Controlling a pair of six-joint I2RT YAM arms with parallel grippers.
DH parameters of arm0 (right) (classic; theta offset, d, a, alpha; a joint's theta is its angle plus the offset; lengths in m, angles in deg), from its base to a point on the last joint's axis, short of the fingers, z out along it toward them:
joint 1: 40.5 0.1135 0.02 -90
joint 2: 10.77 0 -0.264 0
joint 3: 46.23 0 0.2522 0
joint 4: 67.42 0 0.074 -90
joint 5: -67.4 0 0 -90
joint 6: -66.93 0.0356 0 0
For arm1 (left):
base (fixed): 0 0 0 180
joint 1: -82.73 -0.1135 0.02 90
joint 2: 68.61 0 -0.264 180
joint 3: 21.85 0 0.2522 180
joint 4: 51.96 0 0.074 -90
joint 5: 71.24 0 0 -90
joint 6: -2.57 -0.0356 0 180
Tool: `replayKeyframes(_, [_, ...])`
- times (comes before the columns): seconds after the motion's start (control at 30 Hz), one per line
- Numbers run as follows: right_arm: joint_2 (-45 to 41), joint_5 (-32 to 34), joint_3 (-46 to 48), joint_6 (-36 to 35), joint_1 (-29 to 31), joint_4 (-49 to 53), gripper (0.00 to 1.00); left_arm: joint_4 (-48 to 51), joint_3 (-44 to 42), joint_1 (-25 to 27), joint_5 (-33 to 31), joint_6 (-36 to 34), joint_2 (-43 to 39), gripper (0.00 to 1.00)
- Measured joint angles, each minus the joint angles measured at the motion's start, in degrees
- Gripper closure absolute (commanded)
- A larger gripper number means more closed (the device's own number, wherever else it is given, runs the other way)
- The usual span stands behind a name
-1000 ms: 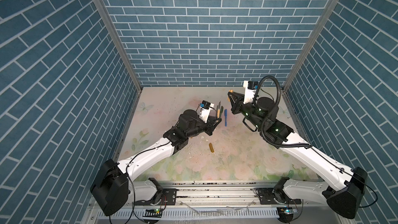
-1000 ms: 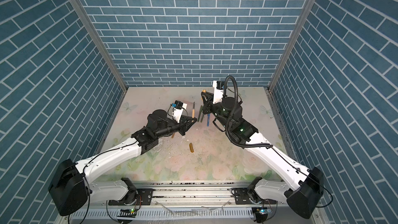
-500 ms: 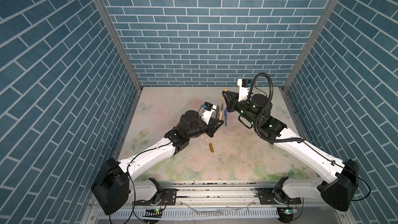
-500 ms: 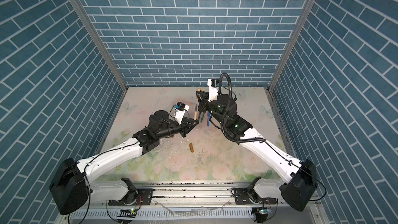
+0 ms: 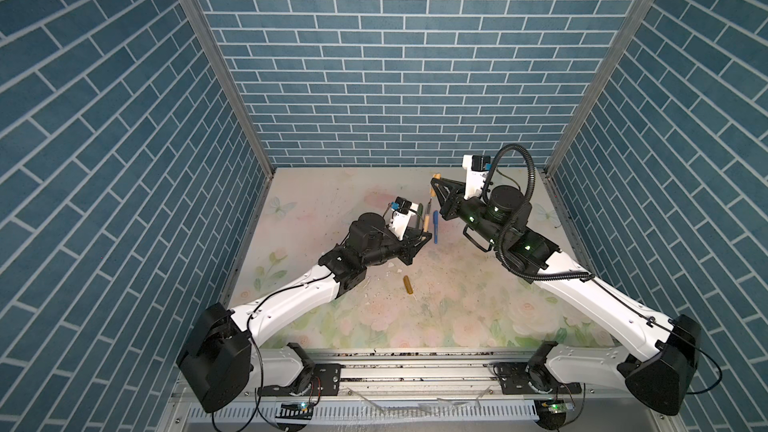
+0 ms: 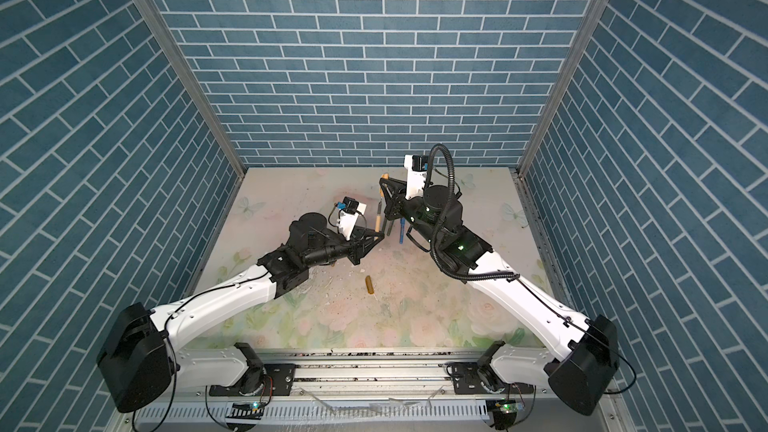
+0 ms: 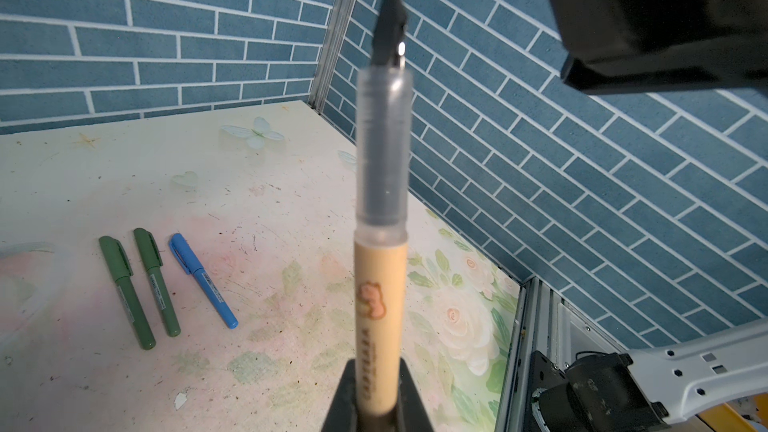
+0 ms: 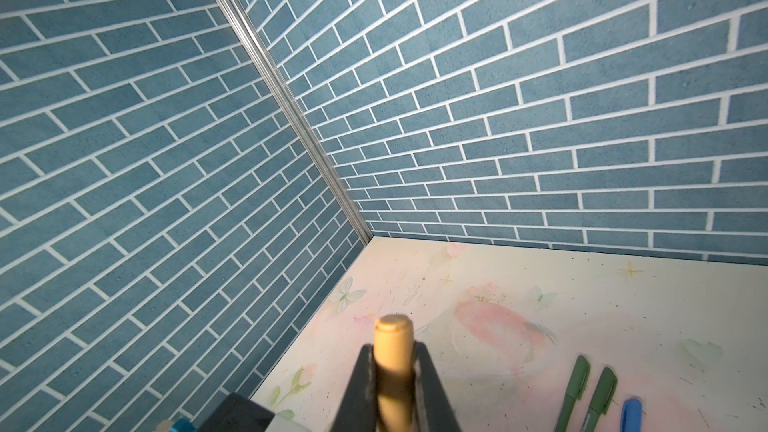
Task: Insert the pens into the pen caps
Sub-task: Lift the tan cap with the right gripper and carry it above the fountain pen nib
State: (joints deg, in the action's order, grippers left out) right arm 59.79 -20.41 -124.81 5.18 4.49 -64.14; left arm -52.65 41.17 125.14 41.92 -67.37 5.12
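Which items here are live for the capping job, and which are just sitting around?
In play: golden-brown pen in the shut left gripper; amber cap in the shut right gripper; loose amber cap on the mat.
Lying about: two green pens and blue pen, already capped; white chip on the mat.

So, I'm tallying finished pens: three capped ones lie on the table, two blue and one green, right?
No, the colours are swapped: two green pens and one blue pen. The left wrist view shows all three capped, lying on the table.
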Motion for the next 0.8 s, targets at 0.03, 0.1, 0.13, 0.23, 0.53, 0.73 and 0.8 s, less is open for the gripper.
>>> replayKeyframes(0.03, [-0.02,-0.07,0.02,0.04,0.0,0.02,0.95,0.02,0.0,0.0,0.02,-0.02,0.0,1.0])
replayKeyframes(0.1, [-0.02,-0.13,0.17,0.04,0.0,0.07,0.95,0.02,0.0,0.0,0.0,-0.11,0.0,1.0])
replayKeyframes(0.13, [-0.02,-0.13,0.31,0.04,0.0,0.09,0.95,0.02,0.0,0.0,0.0,-0.13,0.02,1.0])
replayKeyframes(0.23, [-0.02,-0.13,0.9,0.04,0.0,0.15,0.95,0.0,0.0,0.0,0.0,-0.13,0.02,1.0])
replayKeyframes(0.53, [0.0,-0.61,1.05,0.31,0.0,0.22,0.96,0.0,0.0,0.0,0.04,-0.17,0.13,1.0])
replayKeyframes(0.73, [0.04,-0.68,2.01,0.42,0.0,-0.07,0.96,0.0,0.0,0.0,0.04,-0.17,0.17,1.0])
replayKeyframes(0.8, [0.15,-0.63,2.1,0.42,0.0,-0.09,0.96,-0.02,0.0,0.0,0.04,-0.17,0.22,1.0])
